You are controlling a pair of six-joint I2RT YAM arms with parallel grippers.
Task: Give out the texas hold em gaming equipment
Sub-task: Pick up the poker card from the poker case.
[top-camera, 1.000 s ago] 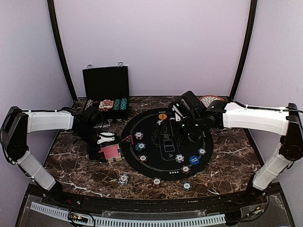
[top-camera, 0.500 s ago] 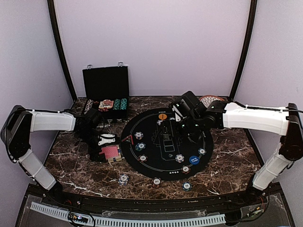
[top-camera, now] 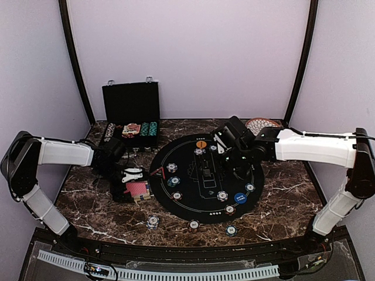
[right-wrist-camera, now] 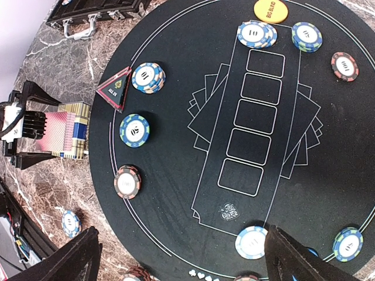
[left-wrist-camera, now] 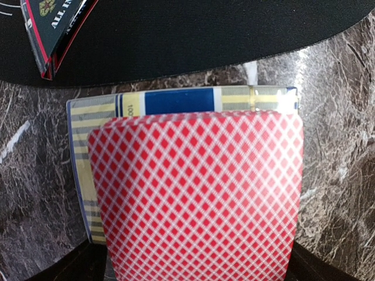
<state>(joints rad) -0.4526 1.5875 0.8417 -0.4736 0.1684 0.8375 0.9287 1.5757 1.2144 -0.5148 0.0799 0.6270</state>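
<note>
A deck of playing cards (left-wrist-camera: 199, 193) with red lattice backs lies on a yellow-and-blue card box (left-wrist-camera: 176, 100), on the marble left of the black round mat (top-camera: 193, 204). My left gripper (top-camera: 132, 174) stands open with its dark fingers on either side of the deck's (top-camera: 136, 189) near end. My right gripper (right-wrist-camera: 181, 257) hovers open over the mat's middle (right-wrist-camera: 193, 76) with nothing between its fingers. Several striped poker chips (right-wrist-camera: 146, 77) ring the mat, alongside an orange button disc (right-wrist-camera: 270, 10) and a blue one (top-camera: 239, 198). Three chips (top-camera: 153, 222) lie off the mat near the front.
A black hinged chip case (top-camera: 132, 108) stands open at the back left, with chips in its tray. A patterned round plate (top-camera: 261, 124) sits behind the right arm. A red-edged triangular marker (right-wrist-camera: 115, 88) lies on the mat's left edge.
The right arm has shifted slightly, uncovering more of the patterned plate. The left arm has edged a little toward the deck. Both grippers stay open.
</note>
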